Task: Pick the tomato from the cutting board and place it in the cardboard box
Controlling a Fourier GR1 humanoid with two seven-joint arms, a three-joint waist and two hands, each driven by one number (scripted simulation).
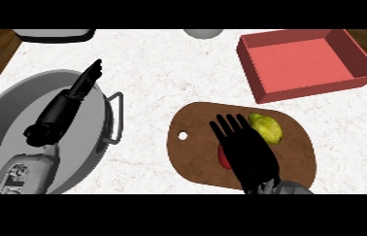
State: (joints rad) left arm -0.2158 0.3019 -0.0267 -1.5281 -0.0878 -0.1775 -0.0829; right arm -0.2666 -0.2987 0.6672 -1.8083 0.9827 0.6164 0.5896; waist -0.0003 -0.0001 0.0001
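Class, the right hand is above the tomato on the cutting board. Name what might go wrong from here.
1. The tomato is mostly hidden under the open right hand; only a red sliver shows, so the hand may close off-centre and roll it away.
2. A yellow-green fruit lies close beside it on the cutting board; the hand might knock or take that instead.
3. The box has raised walls; a low carry might clip the near one.

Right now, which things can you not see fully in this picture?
Tomato: head view, mostly under the right hand; only a red edge shows.
Grey object: head view, cut off by the top edge.
Pan: head view, partly behind the left hand.
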